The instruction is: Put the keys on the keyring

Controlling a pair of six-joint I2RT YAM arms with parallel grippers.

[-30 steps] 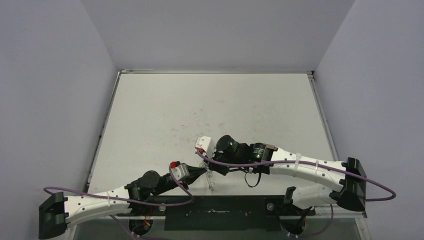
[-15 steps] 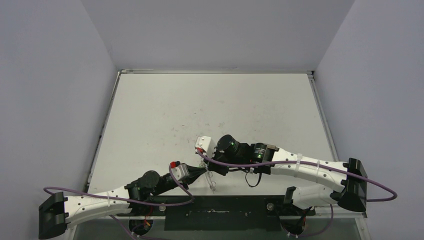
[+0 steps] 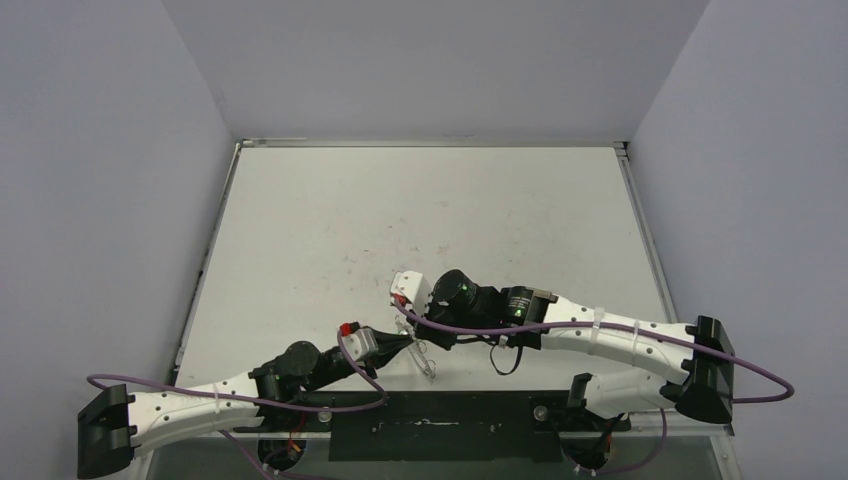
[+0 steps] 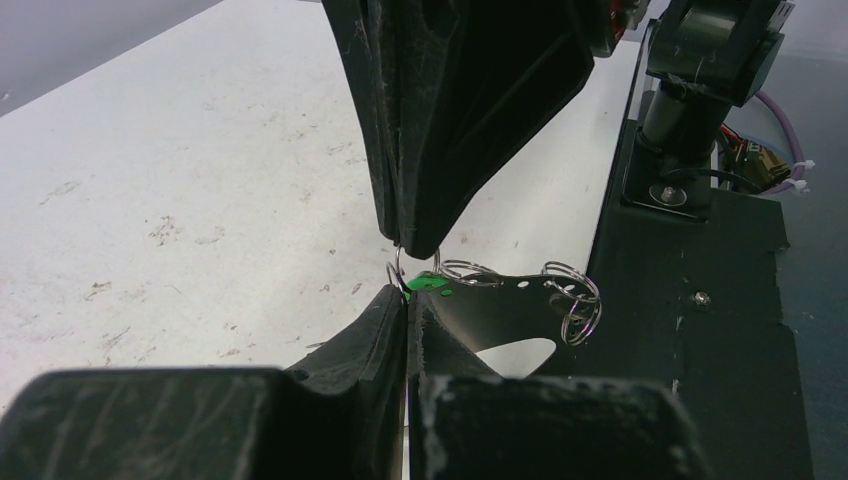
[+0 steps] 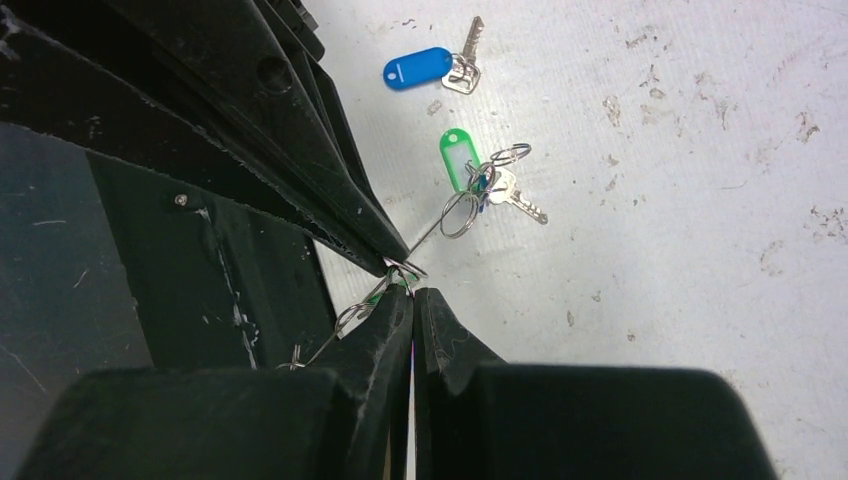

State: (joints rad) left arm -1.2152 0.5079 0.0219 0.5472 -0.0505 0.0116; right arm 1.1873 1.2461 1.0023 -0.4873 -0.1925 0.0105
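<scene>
Left tool point(image 4: 406, 298), right tool point(image 5: 412, 292), tips closed at keyring point(image 5: 436, 227) (touching)

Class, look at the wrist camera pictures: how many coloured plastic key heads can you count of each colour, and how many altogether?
Blue plastic key head: 1
Bright green plastic key heads: 2, the second mostly hidden, only a sliver showing
Total: 3

Left fingers point(image 4: 380, 332) pinch the keyring point(image 4: 396, 272) wire; right fingers point(image 4: 430, 190) meet them tip-to-tip, green key point(image 4: 430, 285) beside.
</scene>
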